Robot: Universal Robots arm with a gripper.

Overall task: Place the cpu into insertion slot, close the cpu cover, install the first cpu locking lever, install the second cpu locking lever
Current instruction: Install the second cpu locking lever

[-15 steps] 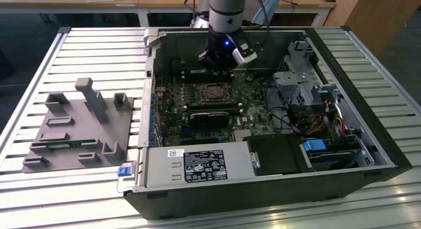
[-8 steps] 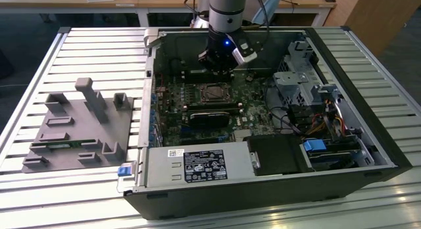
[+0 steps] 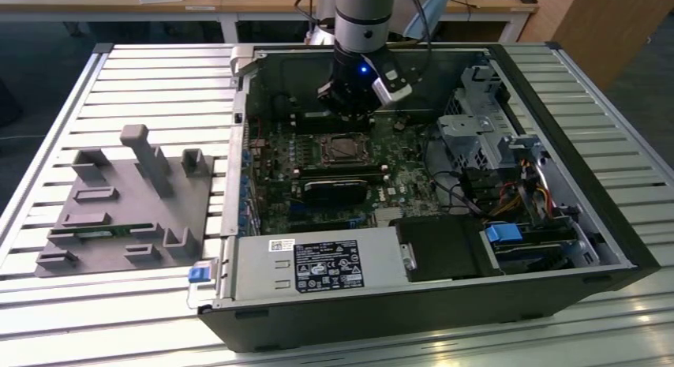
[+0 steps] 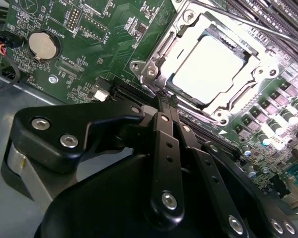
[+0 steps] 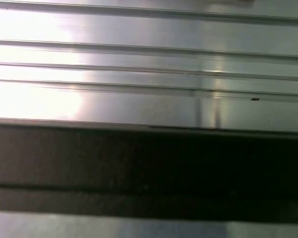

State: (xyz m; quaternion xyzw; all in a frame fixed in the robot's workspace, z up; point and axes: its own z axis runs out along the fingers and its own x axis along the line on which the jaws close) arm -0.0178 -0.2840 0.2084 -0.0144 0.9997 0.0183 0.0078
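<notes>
— Where's the cpu (image 4: 207, 68)?

— Seated in the insertion slot (image 3: 342, 149), cpu cover (image 4: 161, 49) down around it; at 1 o'clock from my fingertips in the second wrist view.

— Your grip?

— My gripper (image 4: 165, 101) is clenched, fingers pressed together on nothing, tips at the cover's corner.

Arm: hangs straight down in the exterior view, wrist lit blue.
Pincer (image 4: 165, 99): points downward; black fingers (image 4: 162, 116) pressed together at their tips, holding nothing.
</notes>
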